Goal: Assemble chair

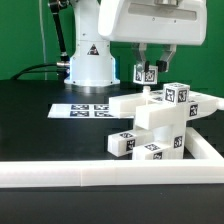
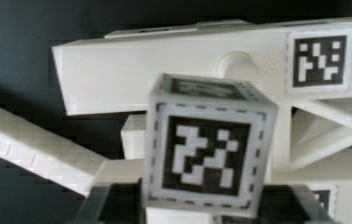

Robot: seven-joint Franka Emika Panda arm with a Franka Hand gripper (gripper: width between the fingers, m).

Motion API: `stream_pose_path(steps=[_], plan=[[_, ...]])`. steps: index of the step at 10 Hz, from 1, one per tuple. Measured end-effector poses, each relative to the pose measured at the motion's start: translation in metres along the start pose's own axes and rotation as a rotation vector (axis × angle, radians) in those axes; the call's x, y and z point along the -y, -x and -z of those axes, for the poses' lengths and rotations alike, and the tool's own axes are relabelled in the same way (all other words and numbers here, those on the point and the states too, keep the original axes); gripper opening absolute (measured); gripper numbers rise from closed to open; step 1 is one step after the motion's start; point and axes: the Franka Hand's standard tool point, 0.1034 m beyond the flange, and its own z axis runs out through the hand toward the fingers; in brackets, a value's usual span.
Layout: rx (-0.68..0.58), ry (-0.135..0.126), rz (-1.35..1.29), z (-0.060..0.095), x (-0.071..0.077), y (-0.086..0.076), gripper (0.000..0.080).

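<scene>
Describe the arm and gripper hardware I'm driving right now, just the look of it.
The arm is glossy white with rounded shells and a dark joint band; its base carries a black triangular warning sticker. The boxy hand body is white to pale grey. The gripper has two slim silver-grey fingers. A dark cable trails off behind the base.

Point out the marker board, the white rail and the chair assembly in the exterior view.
marker board [image 1: 88, 110], exterior view, its printed top face.
white rail [image 1: 60, 177], exterior view, its long front side.
chair assembly [image 1: 160, 118], exterior view, its middle slab.

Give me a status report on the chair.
Tool shut on a post. Chair part-built against the rail. Nothing in the way.
</scene>
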Motion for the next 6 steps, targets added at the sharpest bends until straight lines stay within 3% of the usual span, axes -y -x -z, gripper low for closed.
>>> stream_pose_path(steps=[6], plan=[[0.01, -0.003, -0.011, -0.0032, 0.0045, 0.0046, 0.0284]])
